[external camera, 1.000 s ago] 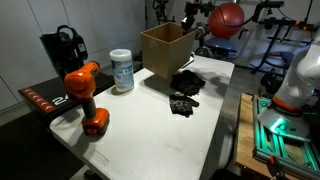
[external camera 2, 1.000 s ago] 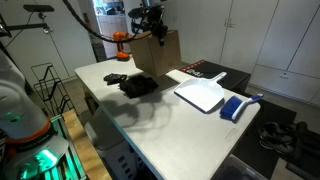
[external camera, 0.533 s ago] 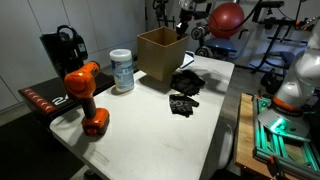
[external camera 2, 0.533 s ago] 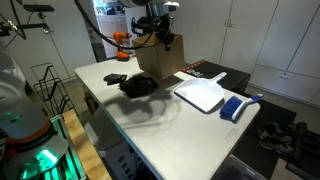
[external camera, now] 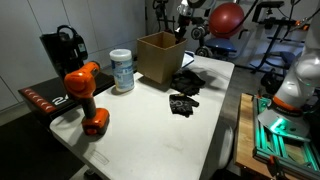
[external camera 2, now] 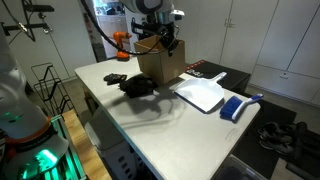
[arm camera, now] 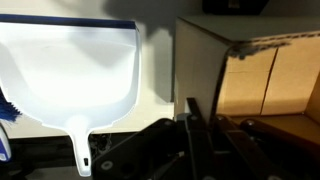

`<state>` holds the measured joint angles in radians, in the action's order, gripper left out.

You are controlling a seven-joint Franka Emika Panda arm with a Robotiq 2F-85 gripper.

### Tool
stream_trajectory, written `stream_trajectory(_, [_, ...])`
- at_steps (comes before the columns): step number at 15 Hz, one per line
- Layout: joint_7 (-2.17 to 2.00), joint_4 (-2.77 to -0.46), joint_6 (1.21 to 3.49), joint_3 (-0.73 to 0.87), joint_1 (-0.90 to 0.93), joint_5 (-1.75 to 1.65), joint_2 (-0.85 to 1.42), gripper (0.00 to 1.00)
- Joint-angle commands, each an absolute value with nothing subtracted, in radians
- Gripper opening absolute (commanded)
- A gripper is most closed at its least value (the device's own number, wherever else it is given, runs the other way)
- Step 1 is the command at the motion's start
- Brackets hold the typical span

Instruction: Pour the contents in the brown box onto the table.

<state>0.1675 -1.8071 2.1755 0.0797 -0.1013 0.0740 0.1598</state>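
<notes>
The brown box [external camera: 160, 56] stands upright and open-topped at the far side of the white table [external camera: 150, 135]. It also shows in an exterior view [external camera 2: 160, 64]. The contents, black glove-like pieces [external camera: 185, 82], lie on the table next to the box, with a separate piece [external camera: 183, 103] nearer the front; they also show in an exterior view [external camera 2: 138, 87]. My gripper [external camera: 182, 31] is at the box's top rim [external camera 2: 166, 40]. In the wrist view my gripper [arm camera: 191, 120] is shut on the box wall [arm camera: 200, 55], and the part of the box's inside that shows is bare cardboard.
An orange-and-black drill [external camera: 85, 96] and a white canister with a blue label [external camera: 122, 70] stand on the table beside the box. A white dustpan [external camera 2: 203, 95] and a blue brush [external camera 2: 233, 107] lie on the box's other side. A black side surface with red marks [external camera: 45, 100] adjoins the table.
The box was held tilted above the table a second ago. It has come down and now stands upright on the table, with my gripper still at its rim. The black pieces have not moved.
</notes>
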Motion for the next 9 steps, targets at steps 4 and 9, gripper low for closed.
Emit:
stream_trajectory(4, [0.202,-1.795,2.206,0.076,-0.135,0.142,0.194,0.01])
stream_trajectory(9, [0.211,-1.792,2.230,0.075,-0.146,0.162,0.213,0.01])
